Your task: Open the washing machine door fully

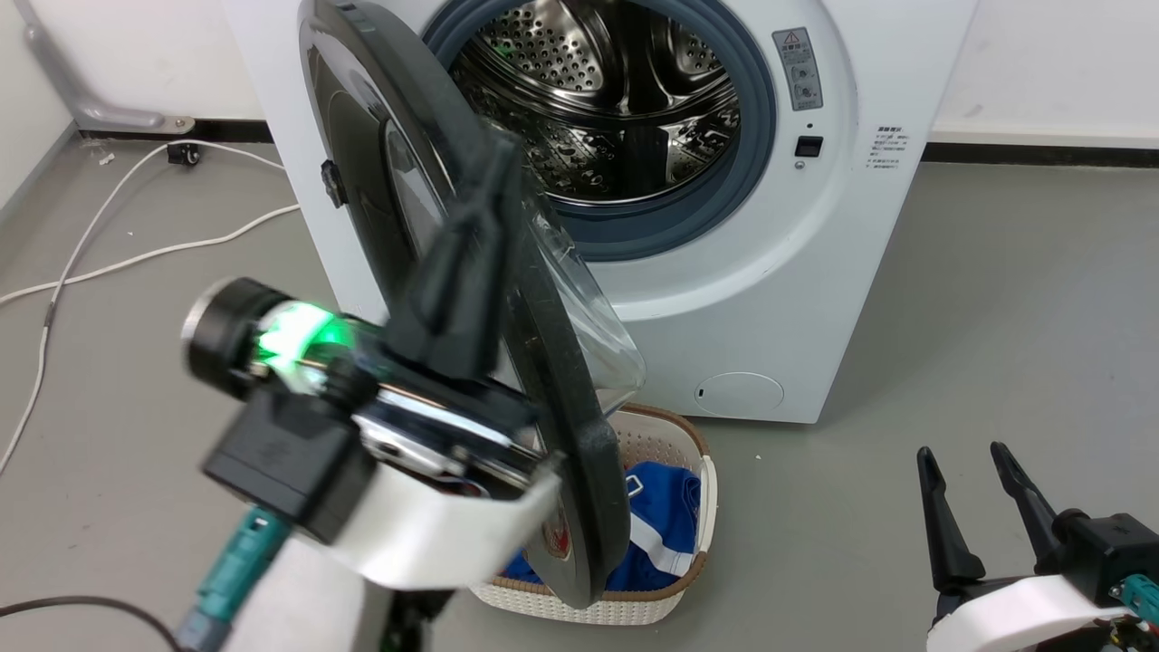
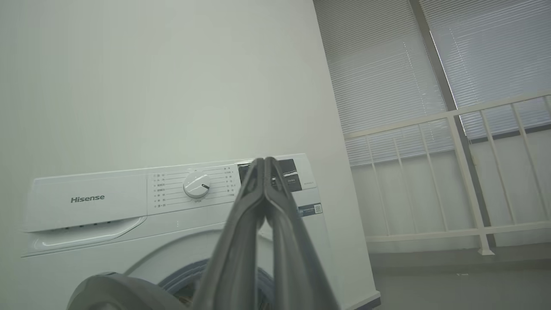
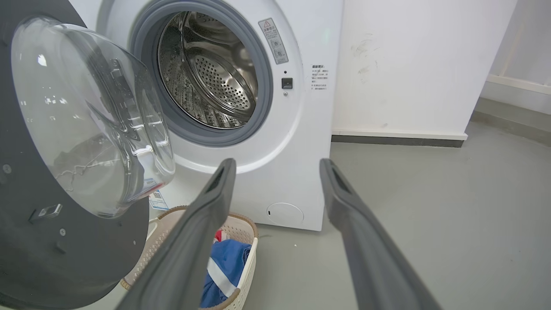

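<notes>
Glossy black with a clear glass bowl (image 3: 86, 116) at its centre, the door (image 1: 358, 109) stands swung out from the washer (image 1: 770, 299). From my head I see it nearly edge-on. It lies just beside my left gripper (image 1: 501, 154), on that gripper's right.

My left gripper's two fingers are pressed together tip to tip, with nothing between them, and they lie across the door's outer face. I cannot tell whether they touch it. Beyond their tips, in the left wrist view, is the washer's dark display panel.

My right gripper (image 1: 962, 453) is well apart from the door, low over the grey floor (image 1: 996, 317), with its fingers spread wide and holding nothing. Ahead of it and to its left, the door's inner face (image 3: 26, 241) and the bowl point toward it.

Past the door is the steel drum (image 1: 625, 100), bare to view inside its grey-blue ring (image 1: 756, 118). Below the door's lower rim is a woven basket (image 1: 665, 435) holding a blue cloth (image 1: 665, 507). White cables (image 1: 136, 258) lie on the floor far to my left gripper's left.
</notes>
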Robot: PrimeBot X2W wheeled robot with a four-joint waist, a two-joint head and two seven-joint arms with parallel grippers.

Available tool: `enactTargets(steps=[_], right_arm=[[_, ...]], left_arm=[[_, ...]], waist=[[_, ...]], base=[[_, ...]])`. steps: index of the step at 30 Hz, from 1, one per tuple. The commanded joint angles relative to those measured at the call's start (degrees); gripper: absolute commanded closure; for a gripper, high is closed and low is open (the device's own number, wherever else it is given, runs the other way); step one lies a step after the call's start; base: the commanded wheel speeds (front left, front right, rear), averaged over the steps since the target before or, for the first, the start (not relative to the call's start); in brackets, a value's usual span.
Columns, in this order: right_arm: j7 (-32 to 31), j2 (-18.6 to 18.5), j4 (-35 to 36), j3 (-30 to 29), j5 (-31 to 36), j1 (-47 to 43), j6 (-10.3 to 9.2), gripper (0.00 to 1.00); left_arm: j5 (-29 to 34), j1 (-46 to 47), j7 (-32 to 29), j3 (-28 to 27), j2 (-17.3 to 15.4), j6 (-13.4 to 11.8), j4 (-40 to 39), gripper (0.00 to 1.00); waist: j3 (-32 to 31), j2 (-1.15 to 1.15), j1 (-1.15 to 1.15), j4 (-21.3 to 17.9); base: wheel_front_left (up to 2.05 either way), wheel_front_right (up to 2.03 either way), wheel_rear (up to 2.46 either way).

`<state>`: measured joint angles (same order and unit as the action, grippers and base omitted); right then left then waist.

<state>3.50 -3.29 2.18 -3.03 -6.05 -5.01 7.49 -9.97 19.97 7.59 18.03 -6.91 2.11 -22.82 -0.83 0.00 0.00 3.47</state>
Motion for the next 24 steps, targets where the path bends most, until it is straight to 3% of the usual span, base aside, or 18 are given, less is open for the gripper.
enactTargets(steps=[1,11,18,24], right_arm=[[0.0,0.2,0.1,-0.2,-0.2,-0.4,0.01,0.00],[0.1,0.3,-0.6,-0.7,-0.8,-0.9,0.01,0.00],[0.0,0.3,-1.3,-0.8,-1.2,-0.8,0.01,0.00],[0.3,0.4,-1.9,-0.5,-1.4,-0.1,0.01,0.00]], left_arm=[[-0.7,0.0,-1.0,2.3,0.6,0.7,-0.8,1.00],[-3.9,-5.3,-7.1,13.5,1.5,3.0,0.3,1.00],[-7.2,-10.1,-11.9,21.9,0.7,4.3,4.0,1.00],[-9.1,-13.4,-13.8,25.8,-0.8,4.6,8.4,1.00]], waist=[[0.0,0.00,0.00,0.0],[0.2,0.00,0.00,0.4],[0.6,0.00,0.00,0.9],[1.0,0.00,0.00,0.8]], base=[[0.00,0.00,0.00],[0.00,0.00,0.00],[0.00,0.00,0.00],[0.00,0.00,0.00]])
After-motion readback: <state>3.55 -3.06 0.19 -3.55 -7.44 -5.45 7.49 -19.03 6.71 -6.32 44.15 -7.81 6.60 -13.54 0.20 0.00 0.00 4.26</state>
